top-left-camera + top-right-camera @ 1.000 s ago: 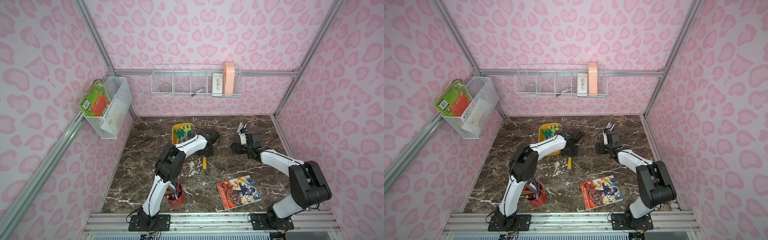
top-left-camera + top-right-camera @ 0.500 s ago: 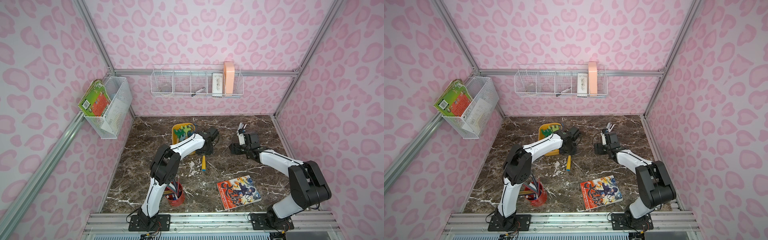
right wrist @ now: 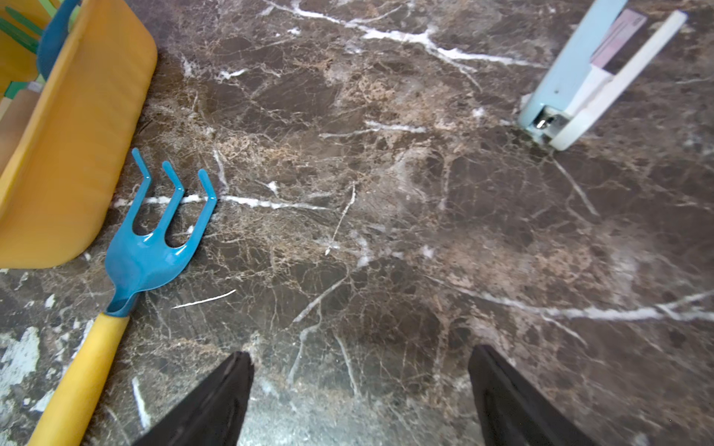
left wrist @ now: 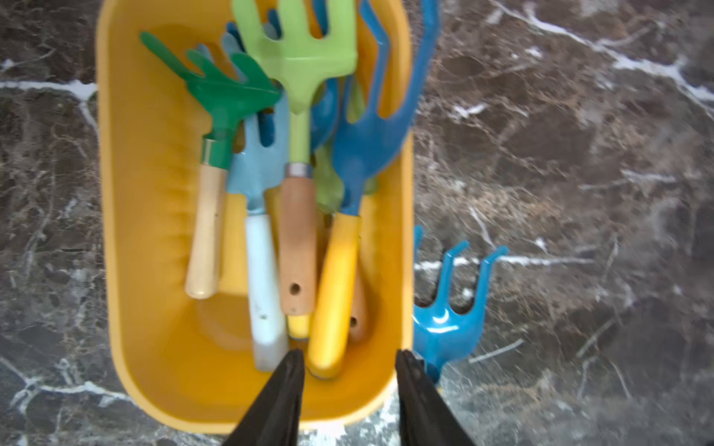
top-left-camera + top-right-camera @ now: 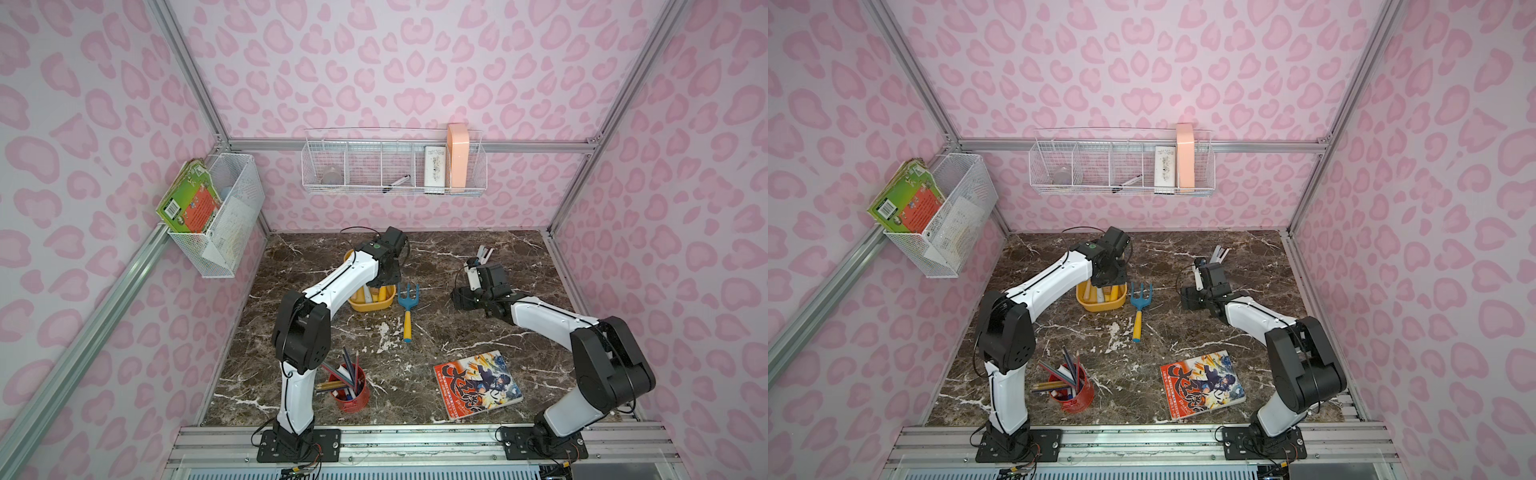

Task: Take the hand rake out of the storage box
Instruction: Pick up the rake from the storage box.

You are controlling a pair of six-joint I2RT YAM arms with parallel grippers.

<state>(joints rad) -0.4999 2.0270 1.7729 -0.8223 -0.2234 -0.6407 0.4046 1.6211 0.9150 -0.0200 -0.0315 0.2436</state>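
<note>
On the marble table (image 5: 478,332), the blue hand rake (image 5: 407,309) with a yellow handle lies in the middle of both top views, outside the yellow storage box (image 5: 371,306) and just right of it. Over the box, the left gripper (image 4: 348,352) has its jaws partly apart and holds nothing. At center right, the right gripper (image 3: 360,350) is wide open and empty.

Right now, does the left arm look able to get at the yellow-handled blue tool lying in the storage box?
Probably yes. The left gripper hangs open over the storage box, its jaws either side of the handle end of the yellow-handled blue tool, which lies on top of the pile, uncovered.
</note>
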